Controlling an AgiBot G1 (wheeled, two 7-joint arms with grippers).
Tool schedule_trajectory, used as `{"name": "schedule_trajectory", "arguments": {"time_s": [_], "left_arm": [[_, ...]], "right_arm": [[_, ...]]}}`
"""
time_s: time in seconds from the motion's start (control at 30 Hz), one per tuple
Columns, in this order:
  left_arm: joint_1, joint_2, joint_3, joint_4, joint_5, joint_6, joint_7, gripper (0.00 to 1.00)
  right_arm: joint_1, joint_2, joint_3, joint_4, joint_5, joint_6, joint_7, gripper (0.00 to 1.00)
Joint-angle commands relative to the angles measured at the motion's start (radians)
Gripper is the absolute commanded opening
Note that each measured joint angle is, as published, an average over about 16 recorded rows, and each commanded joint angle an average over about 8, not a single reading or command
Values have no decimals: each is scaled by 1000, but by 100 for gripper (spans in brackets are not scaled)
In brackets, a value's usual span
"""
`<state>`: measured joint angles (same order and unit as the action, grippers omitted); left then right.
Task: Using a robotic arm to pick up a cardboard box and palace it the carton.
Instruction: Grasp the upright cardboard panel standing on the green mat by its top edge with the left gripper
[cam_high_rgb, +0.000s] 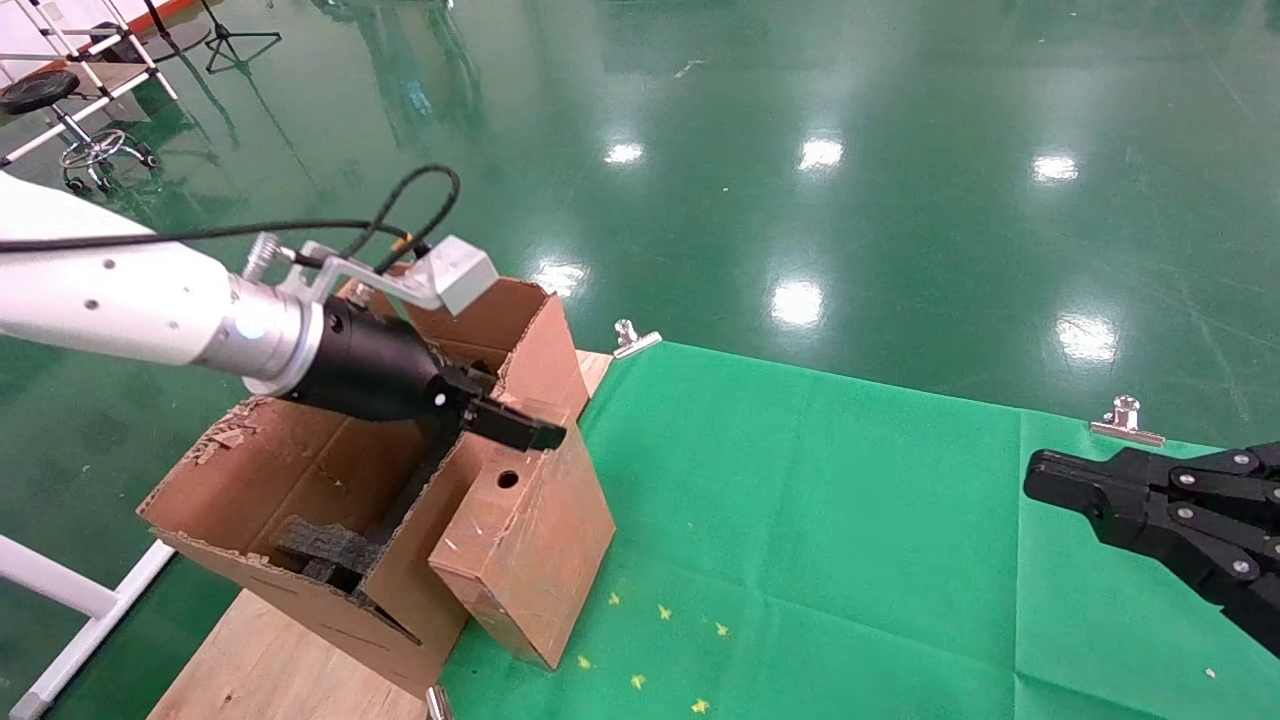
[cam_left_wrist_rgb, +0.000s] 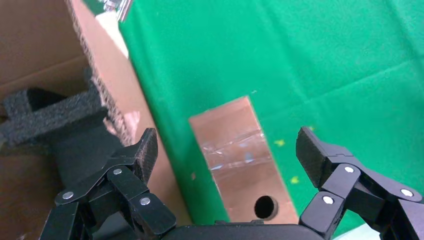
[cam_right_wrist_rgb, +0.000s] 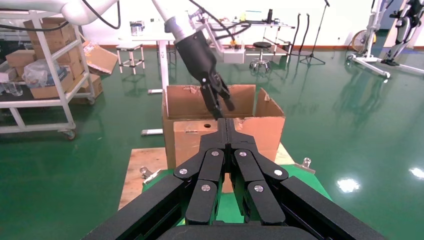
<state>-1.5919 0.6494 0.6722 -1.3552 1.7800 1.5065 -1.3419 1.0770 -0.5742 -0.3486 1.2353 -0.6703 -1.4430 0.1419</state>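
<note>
At the left end of the green-draped worktop (cam_high_rgb: 850, 520), the small flat brown cardboard box (cam_high_rgb: 525, 545) with clear tape and a round hole stands on edge, a small gap away from the wall of the large torn-flapped brown corrugated carton (cam_high_rgb: 300, 500). The left pincer (cam_left_wrist_rgb: 225, 155) on the white-and-silver robotic arm (cam_high_rgb: 150, 305) hovers above the box, jaws spread wide, holding nothing. This looks like the approach: next, descend and close across the box's narrow sides. One finger (cam_left_wrist_rgb: 142, 150) sits near the carton wall; open cloth lies rightward. The right pincer (cam_right_wrist_rgb: 227, 131) rests closed, empty, well apart.
</note>
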Motion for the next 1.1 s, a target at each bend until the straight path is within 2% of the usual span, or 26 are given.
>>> {"name": "schedule_trajectory", "arguments": {"time_s": [0.03,0.73,0.77,0.8,0.83,1.0,1.03,1.07,1.1], "left_arm": [[-9,-2,-6,0,-16,3,-9,100],[19,11,88,-4,-24,16,82,100],[17,12,91,-4,-25,18,87,100],[16,12,94,-4,-25,19,92,100],[14,13,97,-4,-25,19,97,93],[11,14,103,-3,-23,21,106,31],[11,14,103,-3,-23,21,105,19],[11,14,103,-3,-23,21,104,6],[11,14,102,-3,-23,21,103,1]], "right_arm": [[0,0,0,0,0,0,0,0],[0,0,0,0,0,0,0,0],[0,0,0,0,0,0,0,4],[0,0,0,0,0,0,0,14],[0,0,0,0,0,0,0,26],[0,0,0,0,0,0,0,89],[0,0,0,0,0,0,0,97],[0,0,0,0,0,0,0,100],[0,0,0,0,0,0,0,100]]}}
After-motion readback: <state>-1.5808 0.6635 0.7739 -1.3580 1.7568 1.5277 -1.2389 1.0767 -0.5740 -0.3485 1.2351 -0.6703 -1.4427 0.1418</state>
